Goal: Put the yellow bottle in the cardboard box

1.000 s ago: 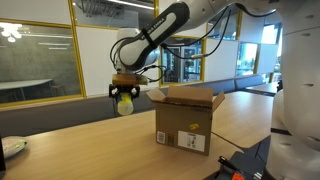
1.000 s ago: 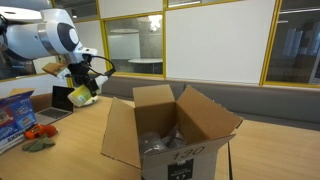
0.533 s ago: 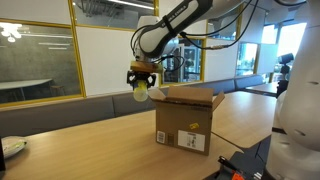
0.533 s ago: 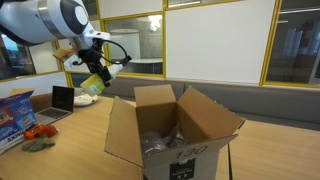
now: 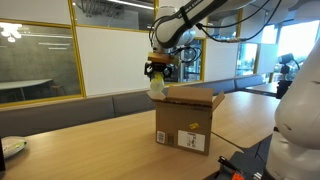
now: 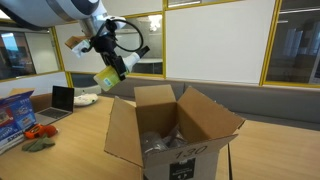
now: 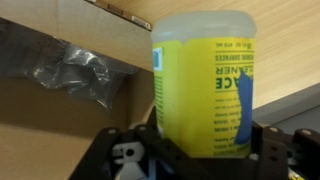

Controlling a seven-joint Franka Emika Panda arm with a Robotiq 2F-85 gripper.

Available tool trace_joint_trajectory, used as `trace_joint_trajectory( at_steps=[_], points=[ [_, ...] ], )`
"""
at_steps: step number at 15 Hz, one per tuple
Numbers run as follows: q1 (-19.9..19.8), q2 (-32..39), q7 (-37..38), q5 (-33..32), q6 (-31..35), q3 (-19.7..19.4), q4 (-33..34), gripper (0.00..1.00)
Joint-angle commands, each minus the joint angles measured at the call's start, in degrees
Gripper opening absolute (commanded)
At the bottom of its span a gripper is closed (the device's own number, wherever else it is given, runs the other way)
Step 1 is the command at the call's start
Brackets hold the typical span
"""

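The yellow bottle (image 7: 205,80) is clamped between the fingers of the gripper (image 5: 158,69), which is closed on its sides. In an exterior view the bottle is seen hanging under the gripper in the air, level with the raised flaps of the cardboard box (image 5: 186,128) and just beside its near edge. It is not yet inside the open box

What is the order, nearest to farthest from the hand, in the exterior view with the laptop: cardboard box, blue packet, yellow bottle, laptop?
1. yellow bottle, held in the hand
2. cardboard box, just below
3. laptop, further toward picture's left
4. blue packet, at picture's left edge
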Motion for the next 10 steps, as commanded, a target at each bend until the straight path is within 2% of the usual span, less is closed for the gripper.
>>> trace_joint_trajectory(
  at_steps=[1, 5, 10],
  points=[
    [-1.98, -3.63, -7.68, 0.35, -8.61, 0.35, 1.41, 0.43],
    [-3.56, -3.99, -17.73, -0.41, -17.09, -0.53, 1.31, 0.43],
    [-5.78, -1.24, -29.60, -1.89, -18.75, -1.89, 0.81, 0.43]
  ],
)
